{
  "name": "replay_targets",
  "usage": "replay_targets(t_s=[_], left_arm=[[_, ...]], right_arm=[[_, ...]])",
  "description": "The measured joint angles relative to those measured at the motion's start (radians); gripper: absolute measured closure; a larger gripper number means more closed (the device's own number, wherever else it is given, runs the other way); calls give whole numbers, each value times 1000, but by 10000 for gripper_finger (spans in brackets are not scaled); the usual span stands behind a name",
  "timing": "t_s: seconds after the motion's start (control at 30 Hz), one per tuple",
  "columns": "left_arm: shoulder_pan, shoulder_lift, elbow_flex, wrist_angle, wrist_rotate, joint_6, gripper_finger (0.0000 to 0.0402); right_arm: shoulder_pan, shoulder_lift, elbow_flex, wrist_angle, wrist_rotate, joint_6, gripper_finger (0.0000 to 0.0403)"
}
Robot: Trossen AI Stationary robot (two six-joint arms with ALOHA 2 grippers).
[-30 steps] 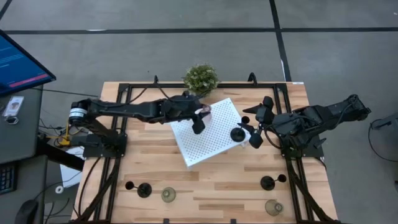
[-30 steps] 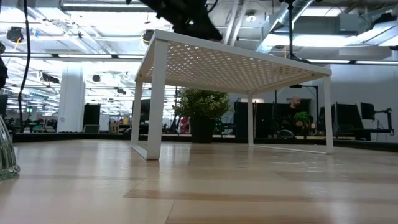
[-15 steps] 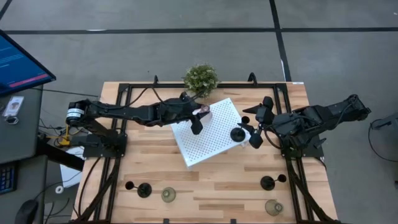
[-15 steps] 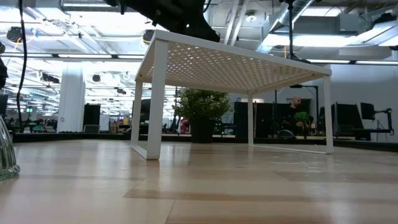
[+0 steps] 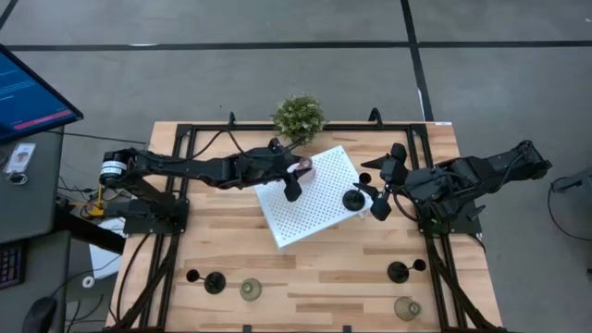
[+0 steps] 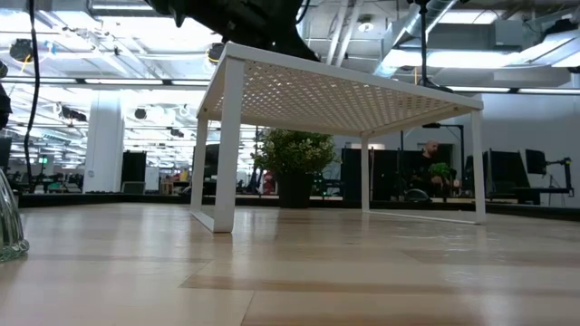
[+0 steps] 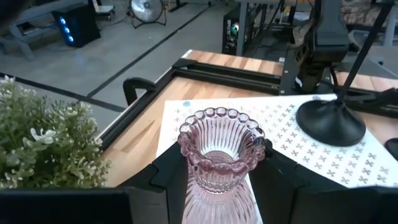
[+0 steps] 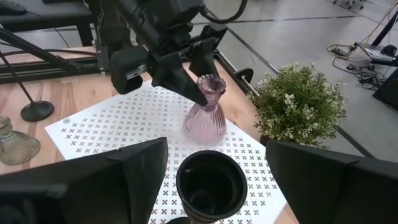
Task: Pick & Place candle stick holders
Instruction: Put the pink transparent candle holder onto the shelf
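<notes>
Partly hidden under the left gripper: pink holder standing at the white tray's twelve o'clock edge, flanked by spread fingers, contact unclear. Right gripper, reaching from three o'clock, wide around a black holder.

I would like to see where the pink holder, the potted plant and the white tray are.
pink holder (image 8: 206,117), right wrist view, ribbed body.
potted plant (image 5: 299,117), high view, leafy top.
white tray (image 5: 310,208), high view, perforated surface.
</notes>
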Motion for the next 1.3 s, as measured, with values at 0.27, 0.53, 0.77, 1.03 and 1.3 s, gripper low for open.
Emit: replay_targets(t_s=[0.27,0.53,0.77,1.03,1.3], left_arm=[[0,0,0,-21,1,9,260],[0,0,0,-28,25,-5,242],[0,0,0,-28,24,-6,247],[0,0,1,-26,22,-20,212],[-11,-1,2,-25,40,-19,153]], right_arm=[[0,0,0,0,0,1,138],[0,0,0,0,0,2,138],[0,0,0,0,-1,2,138],[0,0,0,0,-51,2,138],[0,0,0,0,-53,0,138]])
